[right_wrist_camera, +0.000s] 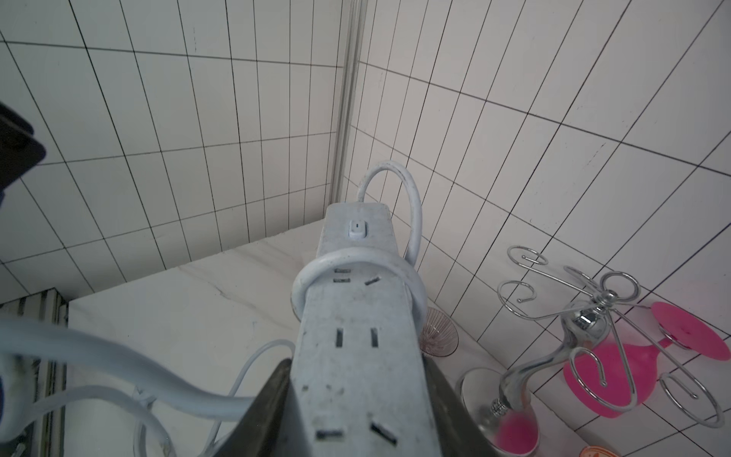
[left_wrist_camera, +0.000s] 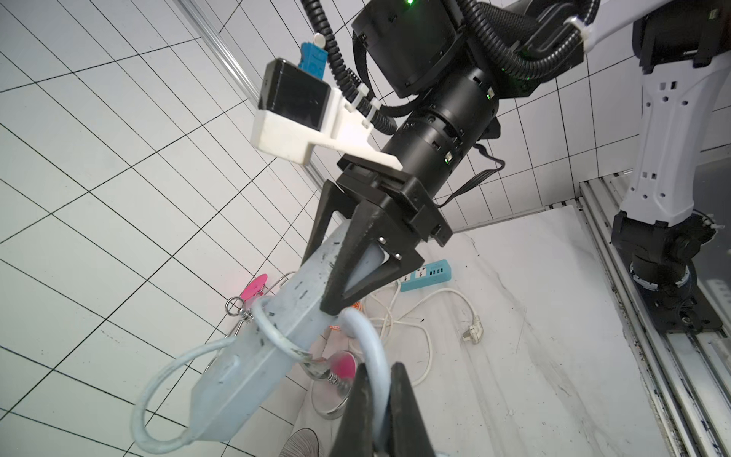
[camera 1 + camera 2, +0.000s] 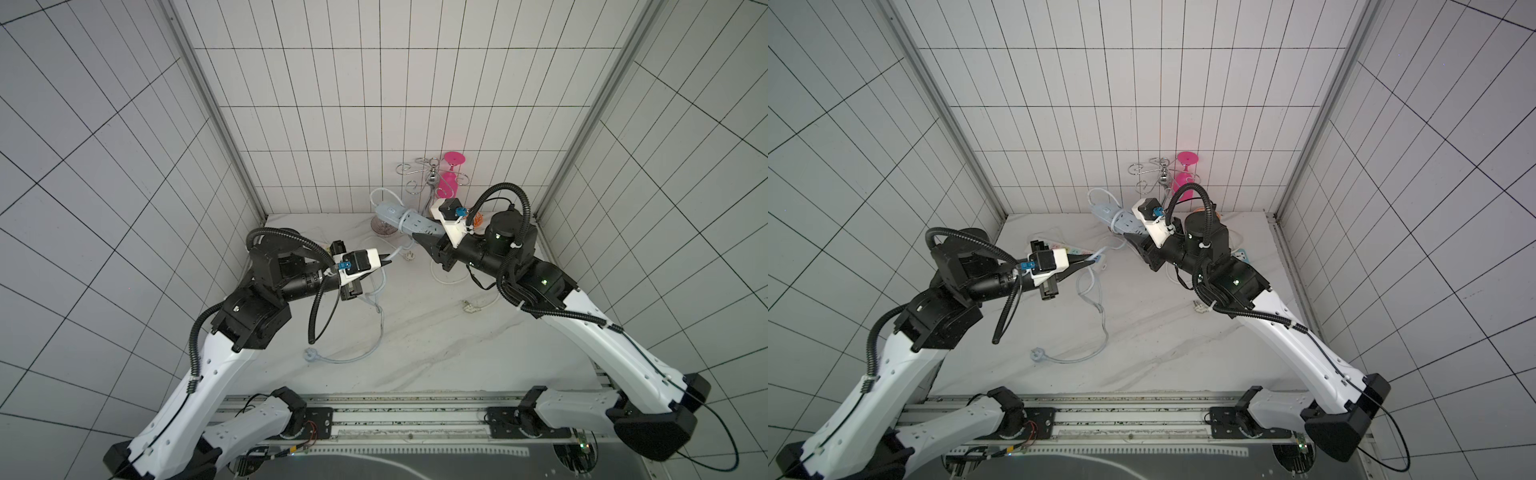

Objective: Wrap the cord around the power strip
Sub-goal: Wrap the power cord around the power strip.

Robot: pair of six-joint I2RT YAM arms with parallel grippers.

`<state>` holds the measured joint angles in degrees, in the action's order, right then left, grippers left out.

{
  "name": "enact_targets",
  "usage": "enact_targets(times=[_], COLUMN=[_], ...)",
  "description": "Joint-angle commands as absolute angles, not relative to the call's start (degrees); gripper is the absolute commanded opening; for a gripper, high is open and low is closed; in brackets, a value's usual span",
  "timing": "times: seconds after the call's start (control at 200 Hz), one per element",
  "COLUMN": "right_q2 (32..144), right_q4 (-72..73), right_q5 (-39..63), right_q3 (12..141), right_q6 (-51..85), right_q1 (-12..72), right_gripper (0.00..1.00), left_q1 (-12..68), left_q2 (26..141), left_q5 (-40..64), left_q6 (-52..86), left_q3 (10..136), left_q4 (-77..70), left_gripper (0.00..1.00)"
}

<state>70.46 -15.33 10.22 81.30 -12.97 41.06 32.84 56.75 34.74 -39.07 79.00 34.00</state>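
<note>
The pale blue-grey power strip (image 3: 399,218) (image 3: 1119,218) is held up off the table near the back wall, with my right gripper (image 3: 417,237) (image 3: 1129,237) (image 1: 356,362) shut on its socket end. In the right wrist view the power strip (image 1: 356,336) points away, switch at the far end. One turn of the cord (image 1: 316,273) circles it just below the switch. My left gripper (image 3: 388,257) (image 3: 1096,259) (image 2: 379,368) is shut on the cord (image 2: 372,340) a short way from the strip (image 2: 277,336). The rest of the cord (image 3: 376,299) hangs to the table and ends in a plug (image 3: 309,355).
A chrome wire rack (image 3: 432,178) with a pink glass (image 3: 451,183) stands at the back wall, a clear ribbed bowl (image 1: 437,332) beside it. A bright blue strip (image 2: 425,275) and loose white cable with a plug (image 2: 472,332) lie under the right arm. A white multicoloured strip (image 3: 1073,251) lies by the left gripper.
</note>
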Motion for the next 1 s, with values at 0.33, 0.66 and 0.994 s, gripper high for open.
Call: enact_targets(times=[0.33, 0.66, 0.994], right_q2=[67.7, 66.71, 65.43], right_q4=[-50.47, -64.68, -66.71], right_q5=[14.32, 21.13, 26.08], right_q3=[90.89, 96.05, 94.33], right_q6=[-20.12, -16.88, -11.96], right_q1=[43.64, 50.42, 57.09], right_gripper=[0.0, 0.0, 0.0], left_q1=[38.08, 42.52, 43.42], left_q2=[55.33, 53.92, 52.04], left_q5=[27.57, 20.59, 12.22], left_q6=[-47.53, -52.31, -62.31], left_q3=[78.81, 76.08, 73.73], left_q4=[34.83, 36.81, 38.28], left_gripper=[0.0, 0.0, 0.0])
